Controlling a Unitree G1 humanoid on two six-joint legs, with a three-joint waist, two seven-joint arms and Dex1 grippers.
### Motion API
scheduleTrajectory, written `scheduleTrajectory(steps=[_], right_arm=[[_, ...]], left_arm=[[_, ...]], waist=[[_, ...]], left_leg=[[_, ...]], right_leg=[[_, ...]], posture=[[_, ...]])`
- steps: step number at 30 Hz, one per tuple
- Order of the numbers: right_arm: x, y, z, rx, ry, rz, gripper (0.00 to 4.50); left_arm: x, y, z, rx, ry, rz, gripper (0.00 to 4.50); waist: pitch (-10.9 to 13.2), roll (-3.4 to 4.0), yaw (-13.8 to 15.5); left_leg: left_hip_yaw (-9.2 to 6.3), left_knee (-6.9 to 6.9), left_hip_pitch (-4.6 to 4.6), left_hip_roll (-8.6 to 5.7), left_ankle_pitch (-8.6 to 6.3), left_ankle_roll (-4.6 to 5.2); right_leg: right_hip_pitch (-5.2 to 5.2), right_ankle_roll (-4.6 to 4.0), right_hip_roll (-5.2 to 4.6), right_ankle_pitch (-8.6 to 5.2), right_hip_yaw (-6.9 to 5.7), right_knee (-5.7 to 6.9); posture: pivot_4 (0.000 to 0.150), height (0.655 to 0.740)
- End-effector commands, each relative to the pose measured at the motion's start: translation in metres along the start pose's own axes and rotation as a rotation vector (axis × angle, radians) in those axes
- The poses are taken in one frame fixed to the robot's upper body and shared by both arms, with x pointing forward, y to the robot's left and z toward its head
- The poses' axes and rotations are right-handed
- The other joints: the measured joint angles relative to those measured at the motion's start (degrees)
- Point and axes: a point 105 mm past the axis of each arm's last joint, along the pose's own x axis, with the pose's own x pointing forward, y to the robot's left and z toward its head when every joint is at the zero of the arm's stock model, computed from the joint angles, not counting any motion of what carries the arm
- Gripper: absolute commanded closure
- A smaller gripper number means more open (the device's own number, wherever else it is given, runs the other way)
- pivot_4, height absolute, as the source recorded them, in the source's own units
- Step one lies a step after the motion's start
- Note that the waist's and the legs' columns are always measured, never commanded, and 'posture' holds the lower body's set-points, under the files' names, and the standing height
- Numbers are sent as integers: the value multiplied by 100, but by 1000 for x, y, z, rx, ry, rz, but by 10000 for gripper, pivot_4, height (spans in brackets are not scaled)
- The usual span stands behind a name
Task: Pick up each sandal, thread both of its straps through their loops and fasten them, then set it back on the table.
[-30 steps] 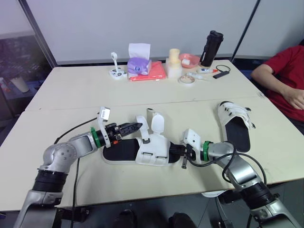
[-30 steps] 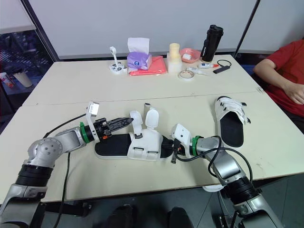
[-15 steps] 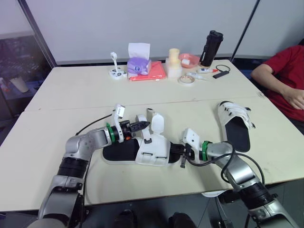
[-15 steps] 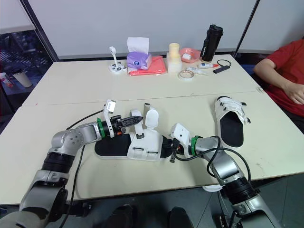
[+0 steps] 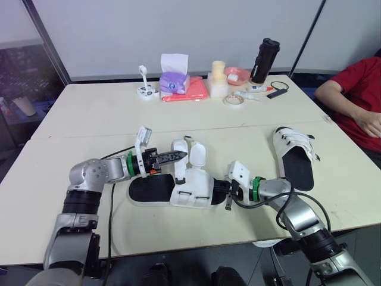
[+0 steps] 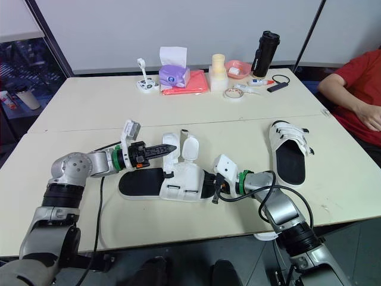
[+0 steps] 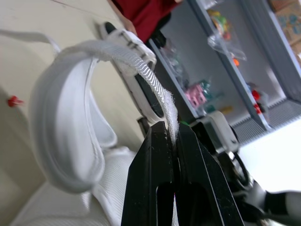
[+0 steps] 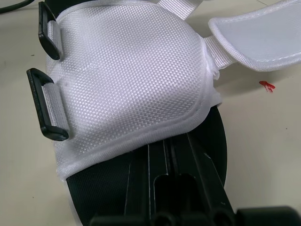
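While the near sandal (image 5: 190, 187) lies flat on the counter (image 5: 89, 113), close to its front edge, both arms reach in on it from either side. The left pincer (image 5: 178, 156) is closed tight on the free end of one white strap (image 7: 155, 82), which arches up from the sandal's white upper and is pinched between the black fingertips. The other strap (image 5: 197, 154) stands up loose just beside it. The right pincer (image 5: 221, 189) is shut, resting on top of the black sole at the end that carries the upper. On the side of that upper two black loops (image 8: 47, 106) sit with nothing threaded through them. The second sandal (image 5: 294, 152) rests well apart on the robot's right, sole down, its straps lying across the upper. Along the far edge of the counter stand a tissue box (image 5: 174, 80), a black bottle (image 5: 265, 61) and a roll of tape (image 5: 233, 100). A person in a red sleeve (image 5: 351, 101) sits at the right.
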Motion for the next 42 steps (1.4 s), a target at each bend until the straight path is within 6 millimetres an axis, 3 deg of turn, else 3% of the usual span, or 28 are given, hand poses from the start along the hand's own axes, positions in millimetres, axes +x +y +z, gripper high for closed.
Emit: scheduleTrajectory(steps=[1,13,19,30,38,42], right_arm=[[3,5,-29,57,109,-4,45000],[2,7,-30,61,112,-6,45000],[2,8,-31,61,111,-10,45000],[4,10,-31,56,112,-7,45000],[5,10,-31,54,115,-4,45000],[6,10,-32,54,116,-3,45000]], left_arm=[[4,-3,-1,39,18,-12,44183],[18,5,-7,68,38,-7,44183],[18,-1,-13,53,81,-40,44183],[14,6,-35,116,188,-2,44183],[12,-11,-18,51,113,-90,44183],[12,-10,-19,82,123,-68,44183]], waist=[[0,0,-1],[0,0,-2],[0,0,-4],[-1,0,-7],[-1,0,-3],[-1,0,-3]], left_leg=[[0,0,0,0,0,0],[-2,-11,-1,0,0,-1],[-3,-23,-1,0,0,-1],[-5,-56,2,1,0,-2],[-5,-70,1,2,0,-2],[-5,-70,1,2,1,-2]], right_leg=[[-1,0,0,0,0,0],[-2,-1,-2,0,1,-11],[-1,-1,-3,0,1,-24],[0,-5,-4,4,1,-61],[-2,-5,-4,4,1,-73],[-1,-5,-4,4,1,-73]], posture=[[1500,7400],[1500,7400],[1500,7400],[1500,7400],[1500,7400],[1500,7400]])
